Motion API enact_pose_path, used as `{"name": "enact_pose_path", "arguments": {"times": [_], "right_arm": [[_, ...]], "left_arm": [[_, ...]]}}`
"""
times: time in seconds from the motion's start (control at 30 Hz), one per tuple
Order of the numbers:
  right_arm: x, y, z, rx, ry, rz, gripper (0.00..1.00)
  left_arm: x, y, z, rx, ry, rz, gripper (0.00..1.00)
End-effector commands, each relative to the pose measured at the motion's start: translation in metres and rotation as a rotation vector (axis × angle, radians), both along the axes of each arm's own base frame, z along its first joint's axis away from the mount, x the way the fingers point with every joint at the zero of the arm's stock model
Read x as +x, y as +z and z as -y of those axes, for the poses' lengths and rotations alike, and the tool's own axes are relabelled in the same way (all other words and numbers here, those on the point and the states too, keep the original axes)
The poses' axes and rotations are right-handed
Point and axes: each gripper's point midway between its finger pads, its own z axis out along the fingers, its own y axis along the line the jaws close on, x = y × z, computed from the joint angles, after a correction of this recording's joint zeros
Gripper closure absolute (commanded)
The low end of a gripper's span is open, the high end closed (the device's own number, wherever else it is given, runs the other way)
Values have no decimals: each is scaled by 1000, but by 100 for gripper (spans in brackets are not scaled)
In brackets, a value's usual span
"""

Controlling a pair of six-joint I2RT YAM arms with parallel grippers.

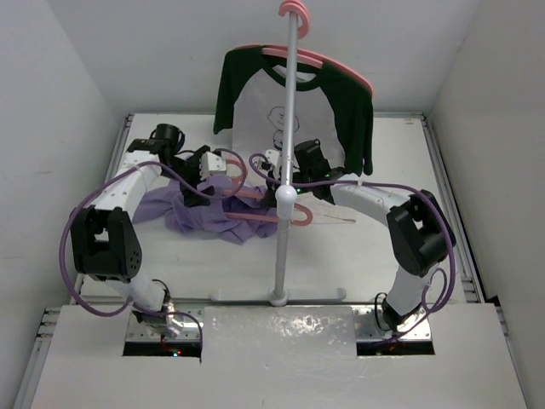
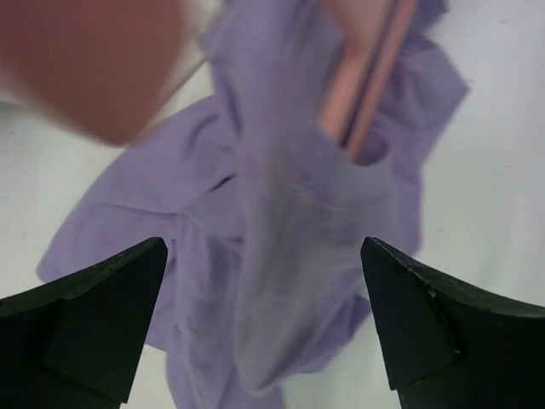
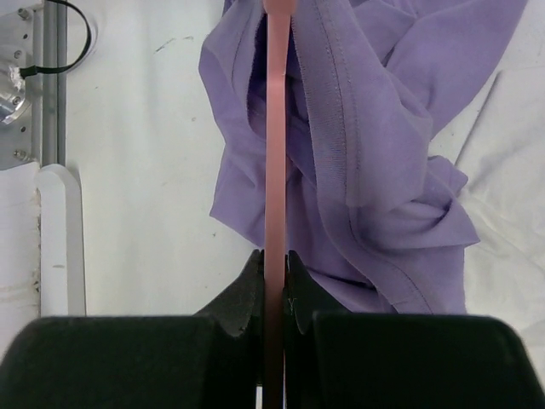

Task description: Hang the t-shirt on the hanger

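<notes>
The lavender t-shirt point(image 1: 192, 213) lies crumpled on the white table, left of centre. The pink hanger point(image 1: 264, 217) is partly pushed into it, one arm inside the fabric. My right gripper point(image 1: 266, 162) is shut on the hanger; in the right wrist view its jaws point(image 3: 274, 266) pinch the thin pink bar point(image 3: 275, 153), with the t-shirt point(image 3: 383, 128) draped round the bar's far end. My left gripper point(image 1: 215, 166) hovers over the t-shirt, open and empty. In the left wrist view its gripper point(image 2: 264, 290) has purple fabric point(image 2: 281, 256) below the gap and the hanger point(image 2: 375, 77) beyond.
A grey rack pole point(image 1: 289, 128) rises from a base point(image 1: 278, 296) at the table's middle front. A white printed shirt with dark green sleeves point(image 1: 281, 111) hangs on it on a second pink hanger. White walls close in left, right and back.
</notes>
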Motion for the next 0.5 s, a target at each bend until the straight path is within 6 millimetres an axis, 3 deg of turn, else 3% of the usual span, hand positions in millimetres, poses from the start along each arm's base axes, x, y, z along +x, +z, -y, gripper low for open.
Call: {"name": "enact_pose_path", "arguments": {"times": [0.0, 0.07, 0.17, 0.3, 0.37, 0.4, 0.43, 0.47], "right_arm": [[7, 44, -10, 85, 39, 103, 100], [7, 48, -10, 95, 34, 105, 100], [8, 53, -12, 117, 29, 118, 100], [9, 57, -14, 136, 32, 123, 100], [9, 58, -15, 139, 34, 123, 100], [9, 57, -15, 142, 34, 121, 100], [10, 57, -16, 143, 32, 122, 100], [10, 58, -17, 144, 31, 117, 100]], "left_arm": [[30, 7, 4, -18, 1, 91, 7], [22, -5, 8, -5, -42, 71, 11], [11, -27, 7, 9, -77, 25, 27], [-12, -46, 16, -17, -144, -48, 29], [-12, -50, 20, -31, -136, -58, 38], [-12, -49, 23, -48, -134, -63, 59], [-9, -45, 24, -59, -114, -70, 71], [-8, -43, 25, -67, -106, -76, 95]]}}
